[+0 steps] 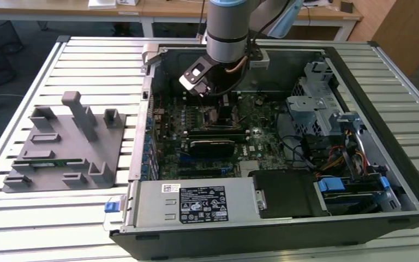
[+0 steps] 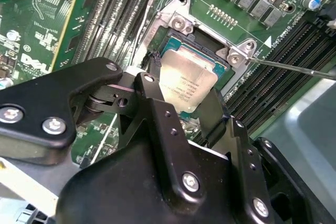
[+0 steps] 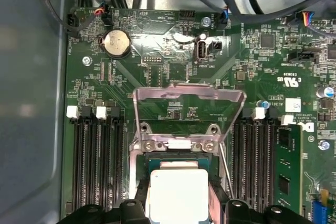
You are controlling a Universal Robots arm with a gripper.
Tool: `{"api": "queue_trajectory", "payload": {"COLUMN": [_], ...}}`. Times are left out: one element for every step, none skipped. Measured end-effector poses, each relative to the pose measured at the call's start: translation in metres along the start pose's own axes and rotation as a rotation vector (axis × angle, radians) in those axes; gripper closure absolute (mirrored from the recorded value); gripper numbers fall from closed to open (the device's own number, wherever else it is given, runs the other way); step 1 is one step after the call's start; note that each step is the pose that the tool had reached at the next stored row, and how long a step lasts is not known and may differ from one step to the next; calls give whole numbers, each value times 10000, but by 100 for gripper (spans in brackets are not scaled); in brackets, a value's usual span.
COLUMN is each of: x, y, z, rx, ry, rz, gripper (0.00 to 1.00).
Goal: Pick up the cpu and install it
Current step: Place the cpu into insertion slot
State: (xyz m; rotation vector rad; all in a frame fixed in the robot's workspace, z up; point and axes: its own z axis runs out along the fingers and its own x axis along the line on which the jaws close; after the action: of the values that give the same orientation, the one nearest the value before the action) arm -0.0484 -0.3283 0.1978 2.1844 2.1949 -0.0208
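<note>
Seating the cpu [image 2: 187, 83] at the open socket [image 2: 202, 36] on the motherboard [image 3: 157, 51], load plate [image 3: 189, 94] raised; install step, judged well along. Gripped at two opposite edges by the narrowed pincer [image 2: 182, 93]. Calls for square, level placement; cannot tell whether fully down.

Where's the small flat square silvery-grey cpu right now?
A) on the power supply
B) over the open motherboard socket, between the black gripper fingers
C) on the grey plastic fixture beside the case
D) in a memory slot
B: the second wrist view shows the gripper closed on the cpu right over the black-framed motherboard socket.
</note>
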Motion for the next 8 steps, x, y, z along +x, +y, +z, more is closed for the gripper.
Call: {"api": "queue_trajectory", "payload": {"x": [11,20,27,29,29,28,29,29], "y": [0,0,-1,-1,-1,-2,-2,-2], "z": [4,7,12,15,18,21,24,26], "rx": [-1,-1,0,1,4,7,8,9], "ry": [1,1,1,0,-3,-7,-8,-8], "rz": [7,16,30,46,74,104,128,142], "gripper": [47,47,47,47,47,47,47,47]}}
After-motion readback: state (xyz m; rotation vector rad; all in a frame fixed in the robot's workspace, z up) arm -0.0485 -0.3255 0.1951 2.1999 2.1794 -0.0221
